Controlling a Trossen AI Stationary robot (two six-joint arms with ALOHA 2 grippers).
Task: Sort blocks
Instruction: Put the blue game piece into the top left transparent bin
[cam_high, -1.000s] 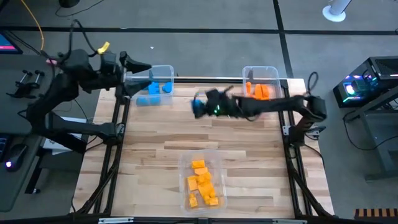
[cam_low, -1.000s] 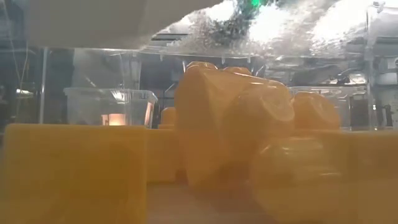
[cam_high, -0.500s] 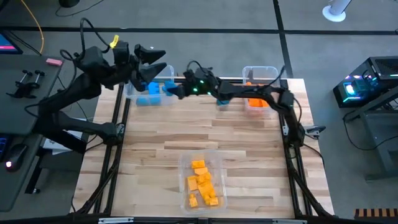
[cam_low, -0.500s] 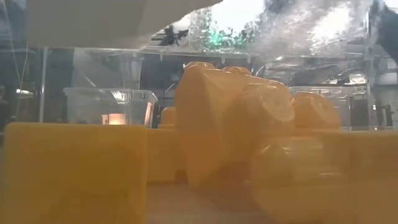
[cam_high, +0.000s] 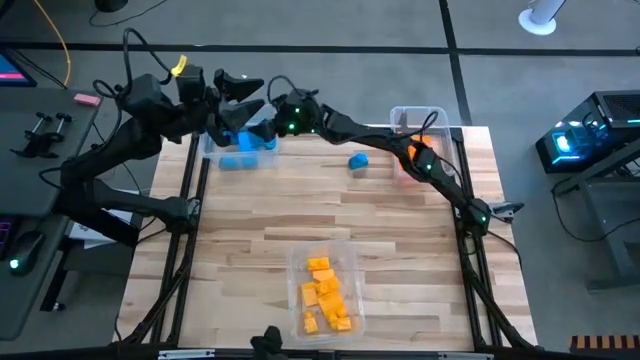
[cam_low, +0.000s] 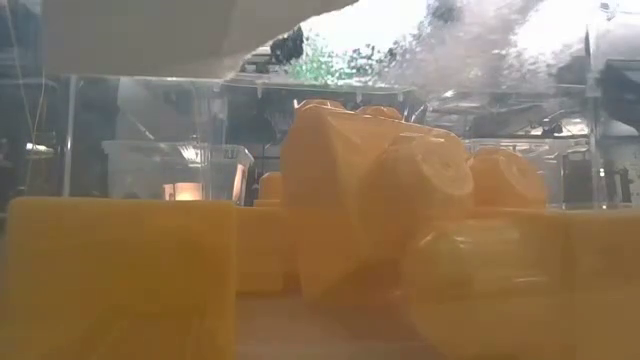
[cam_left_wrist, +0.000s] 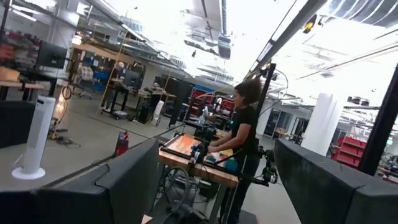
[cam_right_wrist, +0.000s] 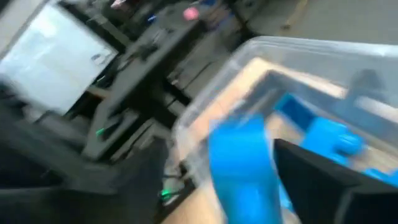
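Dropping a blue block (cam_right_wrist: 239, 163) into the clear bin (cam_high: 262, 112) at the table's eleven o'clock: right pincer (cam_high: 272, 128) hangs over the rim, fingers spreading, block between them. I'd clear the wall before retreating. Left pincer (cam_high: 248, 92) waits spread beside it.

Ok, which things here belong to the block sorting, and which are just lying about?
Job: blue blocks in the far-left bin, one loose blue block, orange blocks, yellow blocks, right gripper over that bin, left gripper idle nearby.
Lying about: pink item, computer, person in the room.
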